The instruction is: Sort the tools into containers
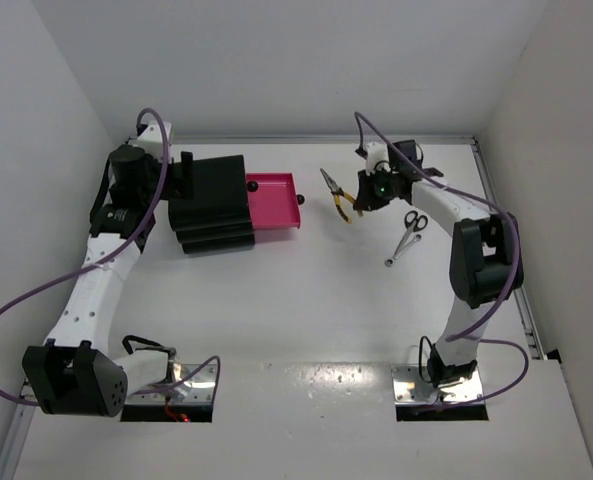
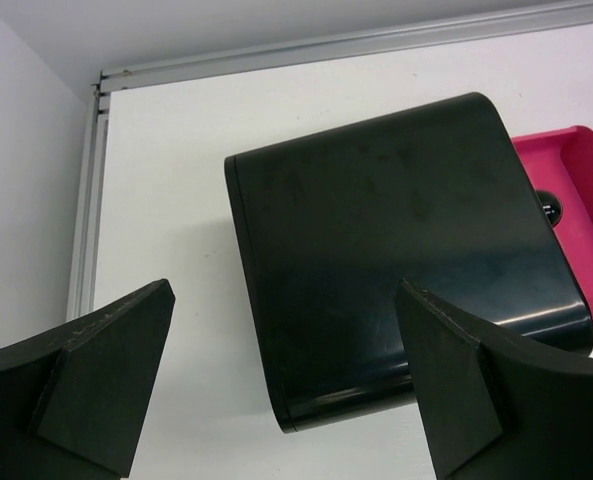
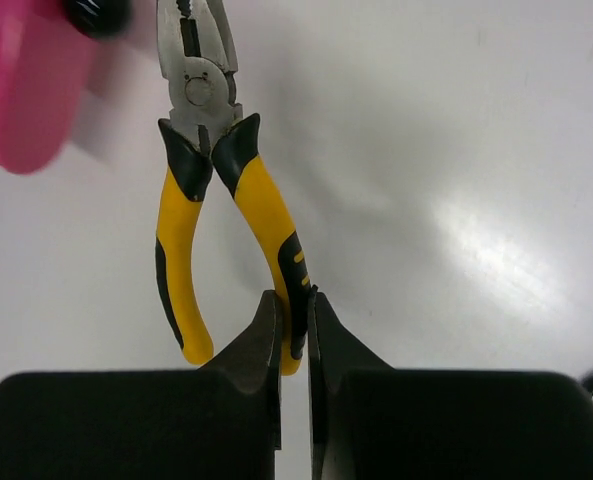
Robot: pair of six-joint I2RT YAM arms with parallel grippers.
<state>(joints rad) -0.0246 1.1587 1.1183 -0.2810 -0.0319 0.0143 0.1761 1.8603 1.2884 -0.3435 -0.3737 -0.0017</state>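
Observation:
The pliers (image 3: 266, 200) have yellow-and-black handles and point their grey nose toward the back wall. My right gripper (image 3: 294, 295) is shut on the end of their right handle; the other handle hangs free. From above, the pliers (image 1: 338, 195) sit just right of the open pink drawer (image 1: 274, 200), which sticks out of the black cabinet (image 1: 211, 205). My left gripper (image 2: 284, 290) is open, its fingers near the cabinet (image 2: 396, 260), not visibly touching it. A slim silver tool (image 1: 406, 238) lies on the table beside the right arm.
Round black knobs (image 1: 251, 185) show at the drawer fronts, one (image 3: 96, 12) close to the pliers' nose. White walls enclose the table at the back and both sides. A metal rail (image 2: 86, 200) runs along the table's edge near the cabinet.

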